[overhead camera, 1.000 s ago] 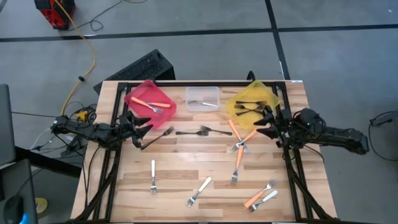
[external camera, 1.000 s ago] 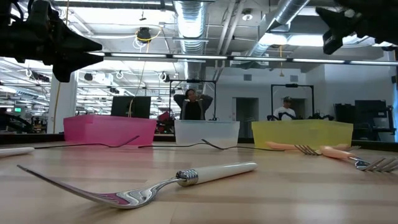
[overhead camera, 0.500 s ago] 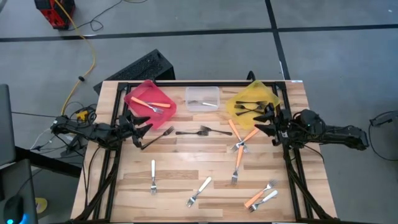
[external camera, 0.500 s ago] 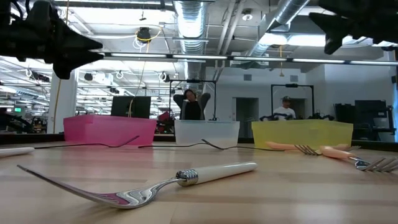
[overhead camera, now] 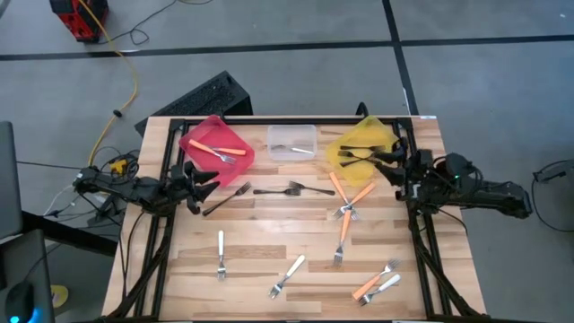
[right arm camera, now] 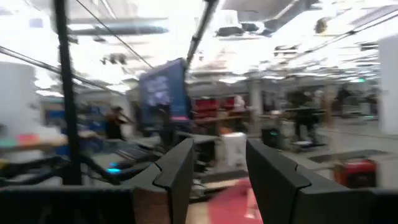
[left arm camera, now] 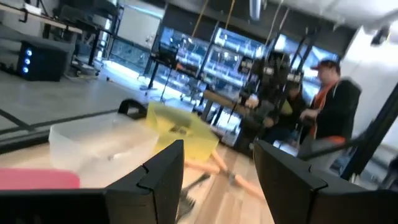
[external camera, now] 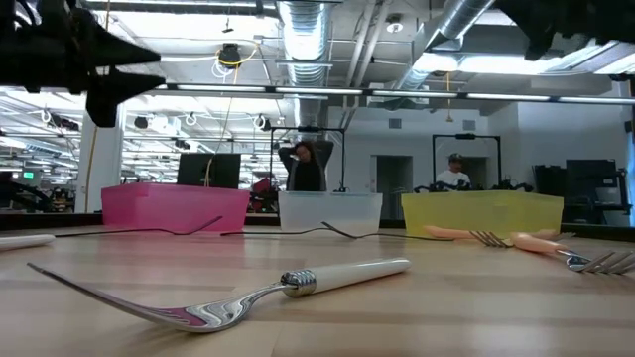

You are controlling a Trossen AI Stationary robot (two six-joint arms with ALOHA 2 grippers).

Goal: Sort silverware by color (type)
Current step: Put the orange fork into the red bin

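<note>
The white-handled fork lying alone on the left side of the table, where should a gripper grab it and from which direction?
Take the white-handled fork at the middle of its white handle, coming straight down from above. It lies flat on the table, lengthwise front to back with its silver tines toward the near edge, so the jaws should straddle the handle crosswise. Nothing lies close beside it. The left gripper, open and empty, is probably nearest.

The wooden surface (overhead camera: 269, 238) carries 3 bins along its far edge: red bin (overhead camera: 215, 144), clear bin (overhead camera: 292, 142), yellow bin (overhead camera: 362, 142). Loose forks lie scattered: 3 black forks (overhead camera: 269, 191) mid-surface, orange-handled forks (overhead camera: 345, 211) right of them, white forks (overhead camera: 221, 253) nearer.
</note>
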